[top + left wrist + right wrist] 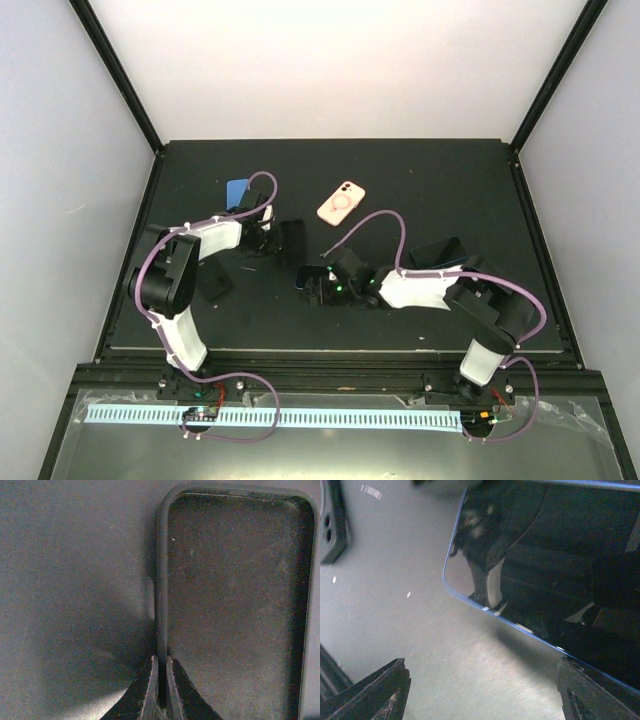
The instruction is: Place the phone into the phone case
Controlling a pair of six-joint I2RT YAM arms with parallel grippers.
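The pale pink phone case (341, 203) with a white ring lies back side up at the table's middle rear, apart from both grippers. A phone (545, 570) with a black screen and blue edge lies flat just ahead of my right gripper (481, 670), which stands open with nothing between its fingers; its right finger (585, 690) is close to the phone's edge. In the top view that phone (305, 275) sits at the right gripper (318, 288). My left gripper (161, 662) is shut on the side wall of a black case (235, 605) lying hollow side up (292, 240).
A blue phone-sized object (237, 190) lies at the back left beyond the left arm. Another dark phone-sized object with a blue edge (437, 252) rests near the right arm's elbow. Dark mat edges run along the table's sides.
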